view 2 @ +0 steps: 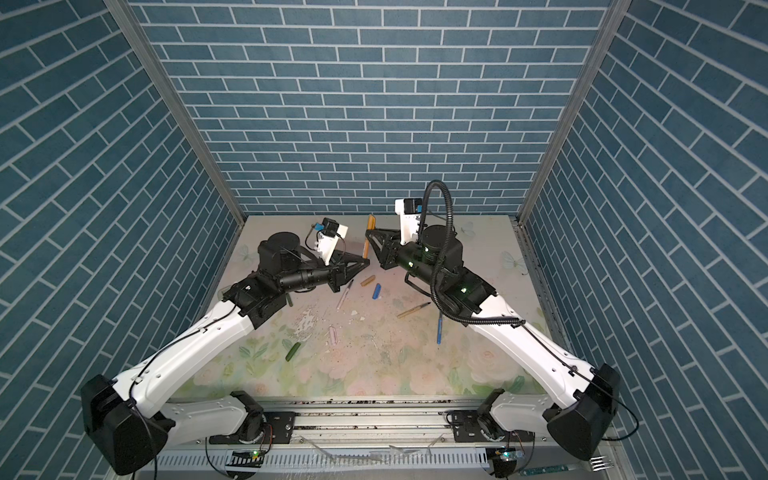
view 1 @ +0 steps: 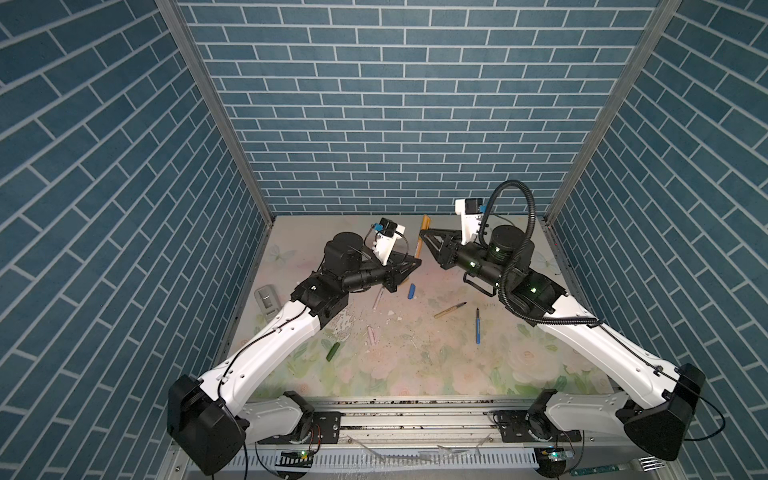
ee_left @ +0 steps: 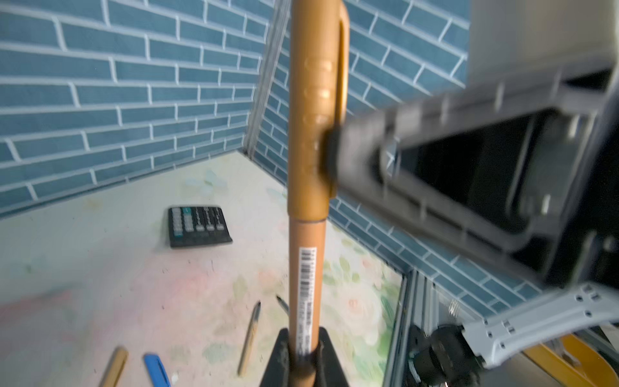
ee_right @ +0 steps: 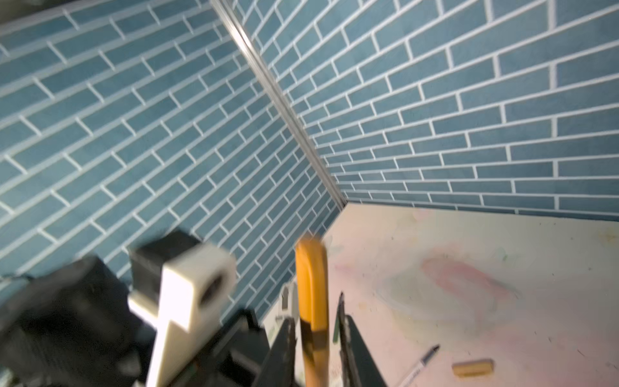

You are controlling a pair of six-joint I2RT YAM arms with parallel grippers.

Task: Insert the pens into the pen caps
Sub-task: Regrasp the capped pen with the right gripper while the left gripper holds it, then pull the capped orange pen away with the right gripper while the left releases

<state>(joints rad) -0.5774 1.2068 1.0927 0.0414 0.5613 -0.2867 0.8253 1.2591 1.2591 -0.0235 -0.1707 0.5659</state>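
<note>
Writing: barcode sticker (ee_left: 306,274) on the barrel; the print beside it is too blurred to read.
Brown pen (ee_left: 306,254): held roughly upright between both grippers, over the far middle of the floral table (view 1: 415,374).
Brown cap (ee_left: 311,100): seated on the pen's upper end.
Left gripper (ee_left: 306,355): clenched on the barrel's lower end.
Right gripper (ee_right: 316,335): jaws parted either side of the cap, with a gap on one side.
Loose on table: blue cap (view 1: 411,291), tan cap (view 2: 367,281), pink cap (view 1: 372,336), green cap (view 1: 333,351), blue pen (view 1: 478,326), tan pen (view 1: 449,310), white-pink pen (view 2: 345,294).
Surroundings: calculator (ee_left: 199,226) on the table; fork (view 1: 648,462) on the front rail.
</note>
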